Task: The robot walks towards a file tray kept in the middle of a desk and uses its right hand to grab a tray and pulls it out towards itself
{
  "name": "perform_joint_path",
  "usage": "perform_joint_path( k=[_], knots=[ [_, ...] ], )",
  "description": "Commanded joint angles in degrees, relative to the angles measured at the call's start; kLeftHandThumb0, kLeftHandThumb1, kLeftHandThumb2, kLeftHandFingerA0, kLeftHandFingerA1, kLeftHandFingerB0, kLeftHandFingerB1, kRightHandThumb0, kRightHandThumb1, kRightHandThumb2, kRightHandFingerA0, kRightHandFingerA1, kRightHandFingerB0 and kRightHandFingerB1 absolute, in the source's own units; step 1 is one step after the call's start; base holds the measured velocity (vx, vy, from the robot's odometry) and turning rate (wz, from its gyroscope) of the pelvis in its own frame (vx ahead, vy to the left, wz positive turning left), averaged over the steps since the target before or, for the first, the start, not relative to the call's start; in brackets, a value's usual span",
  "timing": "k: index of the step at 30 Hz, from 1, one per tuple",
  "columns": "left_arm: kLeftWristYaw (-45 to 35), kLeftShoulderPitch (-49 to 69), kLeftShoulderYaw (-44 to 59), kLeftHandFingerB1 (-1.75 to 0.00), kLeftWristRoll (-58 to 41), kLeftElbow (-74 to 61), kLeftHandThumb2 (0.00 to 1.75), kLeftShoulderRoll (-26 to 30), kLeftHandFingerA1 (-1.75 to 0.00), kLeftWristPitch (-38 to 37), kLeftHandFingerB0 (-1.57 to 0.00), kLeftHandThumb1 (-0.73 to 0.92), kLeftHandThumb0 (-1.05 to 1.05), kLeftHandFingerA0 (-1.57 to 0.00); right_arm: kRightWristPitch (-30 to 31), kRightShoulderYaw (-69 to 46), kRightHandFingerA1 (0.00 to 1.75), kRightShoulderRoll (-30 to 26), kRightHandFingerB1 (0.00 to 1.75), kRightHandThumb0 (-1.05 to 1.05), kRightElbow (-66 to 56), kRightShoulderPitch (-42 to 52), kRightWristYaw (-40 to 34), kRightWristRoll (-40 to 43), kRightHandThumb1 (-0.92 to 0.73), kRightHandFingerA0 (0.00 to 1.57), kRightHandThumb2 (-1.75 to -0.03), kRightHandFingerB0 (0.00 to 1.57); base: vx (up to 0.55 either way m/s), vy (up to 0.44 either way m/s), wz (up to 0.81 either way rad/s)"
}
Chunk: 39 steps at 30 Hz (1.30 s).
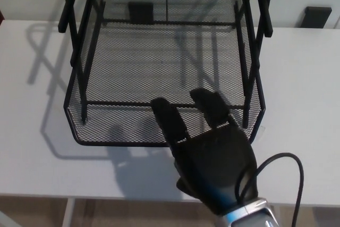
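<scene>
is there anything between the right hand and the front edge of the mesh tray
Nothing. In the head view the right hand already reaches the mesh tray; its fingers overlap the front rim, and only the tray's black mesh lies around them.

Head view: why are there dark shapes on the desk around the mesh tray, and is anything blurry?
Head view: the mesh tray and its frame throw soft shadows leftward on the white desk; the right hand darkens the desk beneath; the picture is slightly soft, without glare.
</scene>
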Motion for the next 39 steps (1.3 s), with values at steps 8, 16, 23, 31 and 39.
perform_joint_path(
  k=[8, 16, 23, 31, 39],
  knots=[
    [0.2, -0.8, -0.6, -0.40, 0.8, 0.2, 0.56, 1.0, -0.42, -0.5, -0.53, 0.52, -0.36, -0.63, 2.6, 0.2, 0.51, 6.0, 0.45, -0.66, 4.6, 0.1, 0.6, 2.9, -0.37, 0.03, -0.74, 0.06, 0.00, 0.000, 0.00],
    [0.2, -0.9, -0.8, -0.40, 0.5, 0.6, 0.56, 1.1, -0.43, -0.5, -0.53, 0.53, -0.35, -0.63, 2.5, 1.1, 0.50, 6.8, 0.42, -0.64, 6.3, -1.5, -0.4, 2.9, -0.45, 0.04, -0.54, 0.10, 0.00, 0.000, 0.00],
    [-0.6, -0.1, -0.6, -0.40, 0.1, -1.5, 0.56, 1.7, -0.42, 0.2, -0.52, 0.53, -0.35, -0.62, 3.2, 4.5, 0.50, 6.7, 0.48, -0.66, 6.0, 2.1, -0.4, 2.7, -0.37, 0.02, -0.77, 0.06, 0.00, 0.000, 0.00],
    [-0.2, -0.3, -1.1, -0.39, 1.0, -1.4, 0.56, 1.9, -0.42, 0.3, -0.51, 0.53, -0.36, -0.63, 3.5, 5.8, 0.57, 4.8, 0.50, -0.37, 7.9, 6.3, -4.3, 5.0, -0.15, 0.08, -0.81, 0.00, 0.00, 0.000, 0.00],
    [-0.8, -0.2, -1.0, -0.39, 0.7, -2.9, 0.56, 2.3, -0.43, 1.1, -0.51, 0.54, -0.37, -0.64, 3.5, 5.1, 0.56, 3.4, 0.50, -0.37, 10.1, 8.4, -6.3, 6.6, -0.15, 0.07, -0.81, 0.00, 0.00, 0.000, 0.00]
  ],
)
